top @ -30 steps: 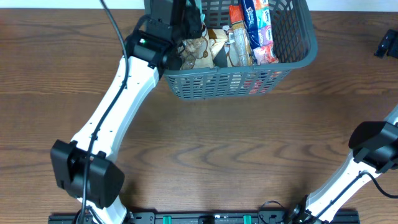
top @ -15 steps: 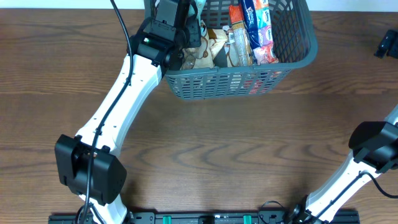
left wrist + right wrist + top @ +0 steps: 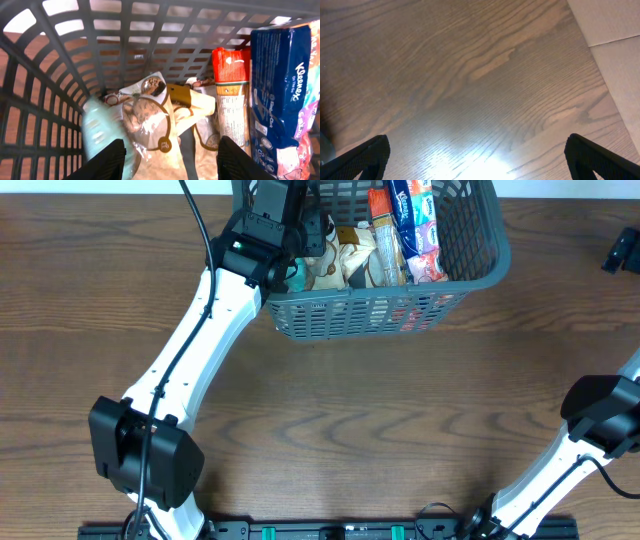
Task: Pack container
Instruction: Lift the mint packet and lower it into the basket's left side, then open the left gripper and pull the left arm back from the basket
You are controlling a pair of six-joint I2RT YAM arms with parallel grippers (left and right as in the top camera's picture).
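mint-green packet (image 3: 102,137), motion-blurred, lies loose by the left wall of the dark grey-blue container (image 3: 497,260) at the desk's (image 3: 400,430) far edge. the left gripper (image 3: 172,162) has just parted above it, so that item looks delivered. the right gripper (image 3: 480,165) stands wide apart, empty.

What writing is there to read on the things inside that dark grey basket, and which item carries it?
"Kleenex": on the blue plastic tissue pack, running along its side.
Smaller line beside that word: too blurred to read.
Print on the tall red-and-white packet: too small to read.
Print on the beige cookie pouches: too blurred to read.
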